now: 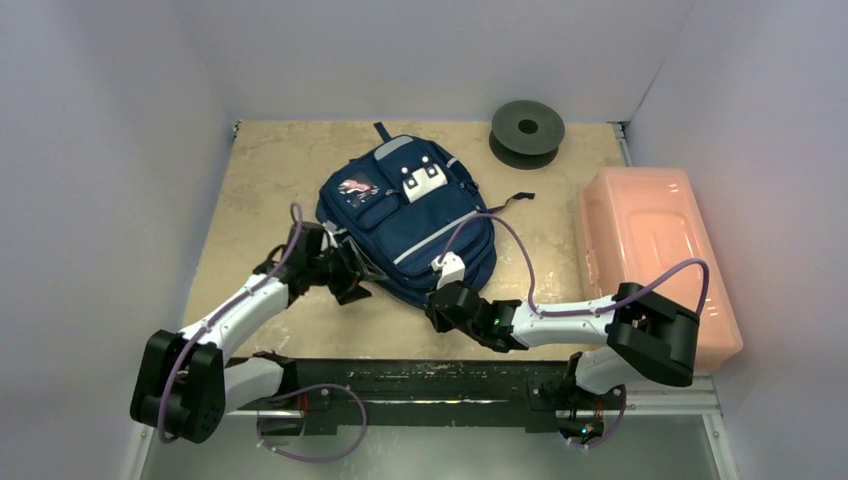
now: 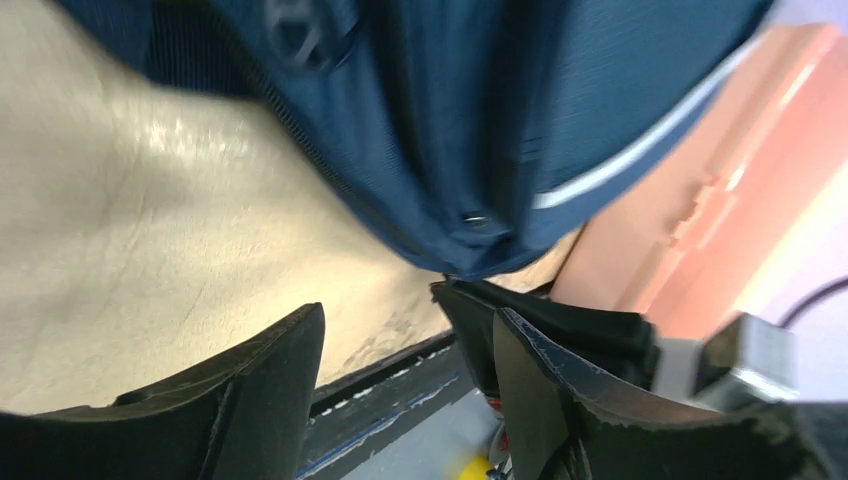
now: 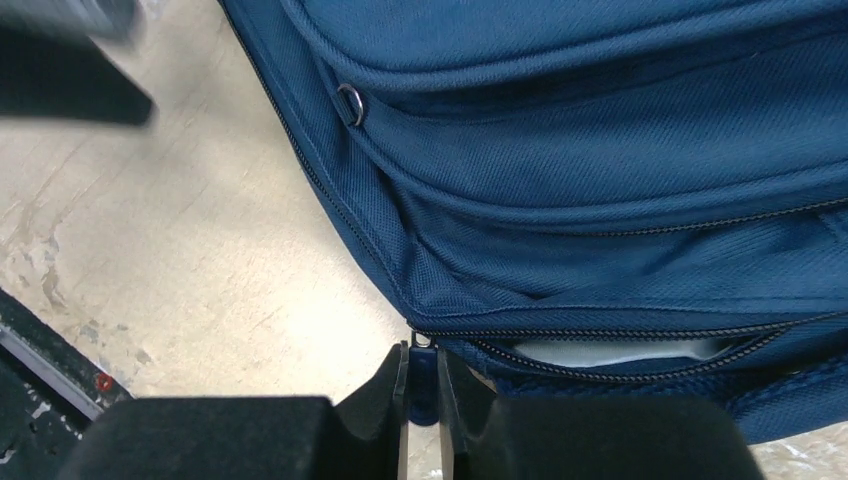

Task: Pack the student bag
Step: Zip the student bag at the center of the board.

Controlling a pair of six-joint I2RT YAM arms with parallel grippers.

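Beige tabletop (image 1: 270,180) under my navy student bag (image 1: 400,225); right gripper (image 3: 421,372) pinches its zipper pull (image 3: 420,343), left gripper (image 2: 405,320) gapes empty; pink patch (image 1: 357,187) unreadable.

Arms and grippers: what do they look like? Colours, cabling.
Left arm and right arm: white links, bulky black joint housings, a purple cable looping outside each. Left gripper and right gripper: black wedge-shaped fingers, no markings visible.

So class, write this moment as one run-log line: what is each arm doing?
left fingers: open, empty, beside student bag | right fingers: shut on zipper pull at bag's near corner
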